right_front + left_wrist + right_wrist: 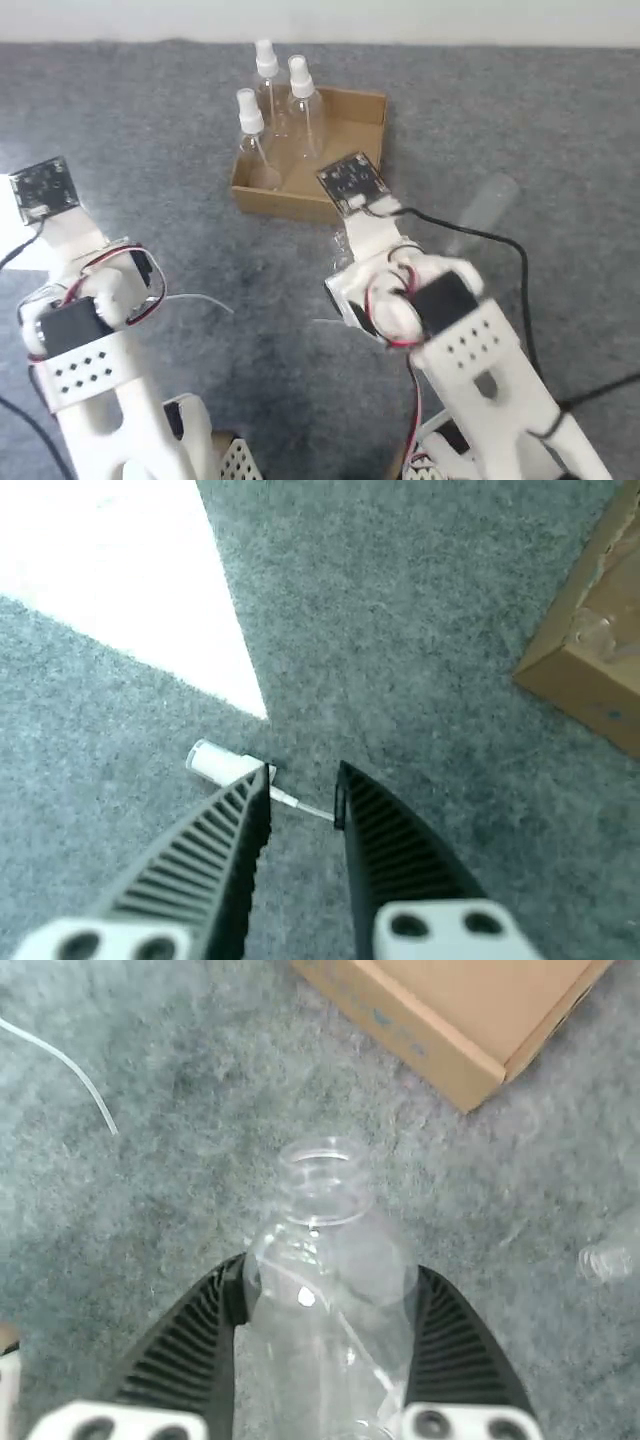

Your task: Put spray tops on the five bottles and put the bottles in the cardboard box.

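Grey, felt-like cloth covers the surface point(120, 110), and I work across it from left to right. At the far left a white patch point(100, 570) lies on the cloth, its edge just beside my left tool point(303, 772). That tool hangs low with its jaws partly open and holds nothing; the spray top point(215, 763) lies on the cloth at its tips, with the thin tube running between them. Further along, at the middle of the far side, sits the cardboard box point(290, 203) with three capped bottles point(305, 115) standing inside, so I judge three of the five as done. Just in front of the box, my right tool point(330, 1275) is closed around the open bottle point(325, 1220), its neck bare and pointing toward the box corner. Beyond it to the right, what looks like the fifth bottle point(487, 203) lies on its side, blurred, apparently uncapped. Two cappings and two placements are left, as I read it. Between the arms the cloth gives me room to bring top and bottle together; the box wall is close ahead of the right tool, and a black cable point(480, 237) trails along that arm's right side.
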`<state>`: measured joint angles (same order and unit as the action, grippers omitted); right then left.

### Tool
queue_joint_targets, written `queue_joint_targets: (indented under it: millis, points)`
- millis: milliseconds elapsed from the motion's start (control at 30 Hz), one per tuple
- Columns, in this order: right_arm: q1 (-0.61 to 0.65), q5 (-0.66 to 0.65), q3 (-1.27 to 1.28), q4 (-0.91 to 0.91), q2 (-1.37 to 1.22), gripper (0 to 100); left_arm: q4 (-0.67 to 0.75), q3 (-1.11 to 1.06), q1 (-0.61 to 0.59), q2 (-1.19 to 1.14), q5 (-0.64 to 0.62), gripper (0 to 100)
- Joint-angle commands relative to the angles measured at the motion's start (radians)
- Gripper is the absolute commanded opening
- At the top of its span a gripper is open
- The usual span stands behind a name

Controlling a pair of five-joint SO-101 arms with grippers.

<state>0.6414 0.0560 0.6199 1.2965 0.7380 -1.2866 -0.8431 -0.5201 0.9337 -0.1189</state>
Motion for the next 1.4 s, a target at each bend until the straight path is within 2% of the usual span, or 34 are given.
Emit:
queue_joint_targets:
  millis: [0, 133, 300, 567, 667, 900, 1367]
  points:
    - [0.008, 0.011, 0.127, -0.160, 0.147, 8.6, -0.055, 0.084, -0.003, 0.014, -0.012, 8]
    - [0.008, 0.009, 0.227, -0.259, 0.216, 8.6, -0.077, 0.119, -0.005, -0.032, -0.017, 8]
    - [0.008, 0.009, 0.233, -0.259, 0.228, 8.0, -0.110, 0.194, -0.008, -0.276, -0.049, 8]
    - [0.008, 0.009, 0.233, -0.266, 0.228, 5.3, -0.089, 0.269, -0.143, -0.479, -0.150, 8]
    - [0.008, 0.009, 0.233, -0.268, 0.228, 5.3, -0.048, 0.242, -0.164, -0.517, -0.164, 9]
    - [0.008, 0.011, 0.233, -0.268, 0.228, 5.3, 0.026, 0.191, -0.186, -0.623, -0.184, 19]
    - [0.008, 0.011, 0.235, -0.268, 0.228, 5.3, 0.160, 0.200, -0.186, -0.862, -0.196, 24]
